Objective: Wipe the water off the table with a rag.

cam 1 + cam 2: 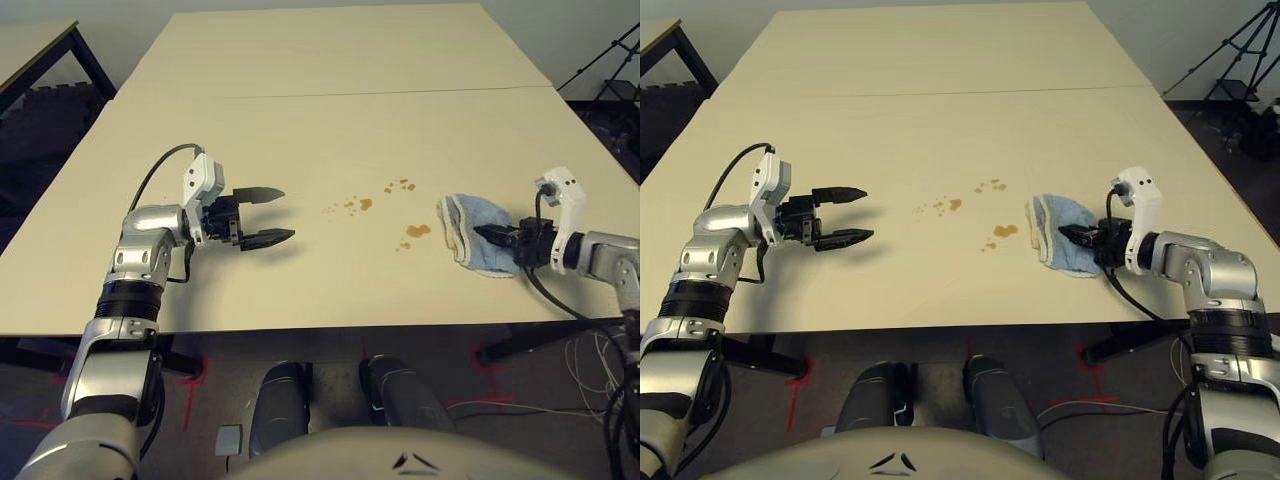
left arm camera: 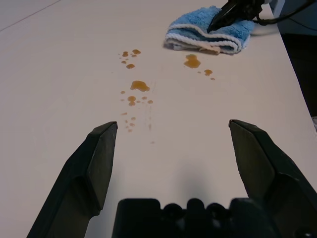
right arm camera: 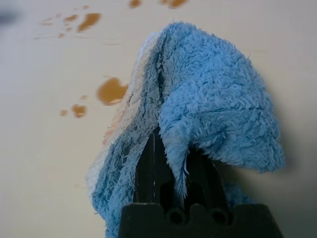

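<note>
The right gripper (image 1: 1072, 236) is clamped on a pinch of the rag (image 1: 1058, 242), its two black fingers closed with blue terry pile bunched between and over them, as the right wrist view shows plainly. Taking the rag as the landmark: it lies on the table (image 1: 300, 120) near the front edge, and the water (image 1: 417, 231) begins just beside its whitish edge, where the nearest amber blotch sits almost touching the cloth. Further from the rag, toward the left arm, lie two looser groups of smaller droplets, one a little farther back on the table than the other. The left gripper (image 1: 268, 215) hangs well apart from the rag, beyond the farthest droplets, with its fingers spread wide and nothing between them. The step in hand looks like the start of the wipe itself: the cloth is grasped and set at the rim of the spill, but all the blotches are unwiped. The next move calls for dragging the rag flat across the nearest blotch and on through the scattered drops, pressing down enough that the pile touches the table rather than riding bunched on the fingers.
</note>
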You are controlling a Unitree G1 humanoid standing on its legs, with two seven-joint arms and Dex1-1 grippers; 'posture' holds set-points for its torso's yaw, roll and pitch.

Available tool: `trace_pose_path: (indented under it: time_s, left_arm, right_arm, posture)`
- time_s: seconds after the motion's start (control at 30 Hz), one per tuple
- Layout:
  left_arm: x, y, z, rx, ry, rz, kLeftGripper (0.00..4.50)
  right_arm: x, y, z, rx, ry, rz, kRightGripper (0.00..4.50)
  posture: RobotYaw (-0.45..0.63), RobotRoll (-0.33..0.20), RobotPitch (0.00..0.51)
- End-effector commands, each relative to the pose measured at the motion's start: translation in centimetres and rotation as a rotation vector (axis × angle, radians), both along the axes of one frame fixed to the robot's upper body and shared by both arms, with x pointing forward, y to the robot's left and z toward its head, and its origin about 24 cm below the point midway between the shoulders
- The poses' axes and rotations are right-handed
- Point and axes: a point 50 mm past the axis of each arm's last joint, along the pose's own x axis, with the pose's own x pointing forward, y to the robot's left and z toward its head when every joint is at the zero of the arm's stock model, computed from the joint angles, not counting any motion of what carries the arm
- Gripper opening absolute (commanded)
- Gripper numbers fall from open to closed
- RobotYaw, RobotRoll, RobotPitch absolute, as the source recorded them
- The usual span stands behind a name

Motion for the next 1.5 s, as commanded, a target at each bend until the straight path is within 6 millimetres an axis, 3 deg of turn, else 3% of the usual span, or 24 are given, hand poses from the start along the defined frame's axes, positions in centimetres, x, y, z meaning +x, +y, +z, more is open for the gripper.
trace_pose_path:
  time_s: [0.03, 0.43, 0.7, 0.87, 1.07, 1.23, 1.37, 1.5]
  left_arm:
    - [-0.3, 0.0, 0.0, 0.02, 0.003, -0.013, 4.5]
    - [-0.5, 0.0, 0.0, 0.019, 0.0, -0.007, 4.5]
    - [-0.4, -0.2, -0.1, 0.016, -0.002, -0.008, 4.5]
    - [-0.3, -0.3, -0.2, 0.016, -0.002, -0.009, 4.5]
    - [-0.2, -0.3, -0.2, 0.018, -0.004, -0.006, 4.5]
    - [-0.2, -0.3, -0.3, 0.016, -0.003, -0.005, 4.5]
    - [-0.2, -0.3, -0.3, 0.016, -0.001, -0.004, 4.5]
    - [-0.1, -0.1, -0.3, 0.02, 0.0, 0.0, 4.5]
  right_arm:
    - [-1.3, 3.2, -2.6, 0.029, 0.129, 0.096, 0.01]
    - [-2.4, 8.5, -3.1, 0.079, 0.16, 0.253, 0.01]
    - [-2.8, 8.9, -3.2, 0.086, 0.166, 0.259, 0.01]
    - [-1.9, 5.4, -2.5, 0.016, 0.14, 0.162, 0.01]
    - [-1.2, -0.2, -1.1, -0.111, 0.114, 0.048, 0.01]
    - [-0.1, -4.6, 1.5, -0.129, 0.044, -0.089, 0.01]
    - [1.2, -6.0, 3.8, -0.033, -0.039, -0.174, 0.01]
    - [2.4, -6.0, 5.2, 0.048, -0.114, -0.216, 0.01]
  posture:
    - [-0.2, 0.0, 0.105]
    - [-0.19, 0.0, 0.105]
    - [-0.2, 0.0, 0.103]
    - [-0.2, 0.0, 0.102]
    - [-0.21, 0.0, 0.101]
    - [-0.21, 0.0, 0.101]
    - [-0.21, 0.0, 0.101]
    - [-0.21, 0.0, 0.102]
